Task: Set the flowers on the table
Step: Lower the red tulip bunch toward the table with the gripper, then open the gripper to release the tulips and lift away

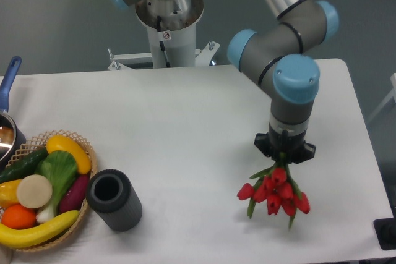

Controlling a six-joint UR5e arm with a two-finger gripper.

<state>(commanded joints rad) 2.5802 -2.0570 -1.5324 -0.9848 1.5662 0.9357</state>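
Note:
The flowers are a small bunch of red tulip buds with green stems and leaves. They hang head-down from my gripper, over the right front part of the white table. The gripper points straight down and is shut on the stems; its fingertips are hidden behind the black gripper body and the leaves. The red buds are close to the table top; I cannot tell whether they touch it.
A dark grey ribbed cylinder stands at the front left. Beside it a wicker basket holds colourful fruit and vegetables. A pot with a blue handle is at the left edge. The arm's base is behind the table.

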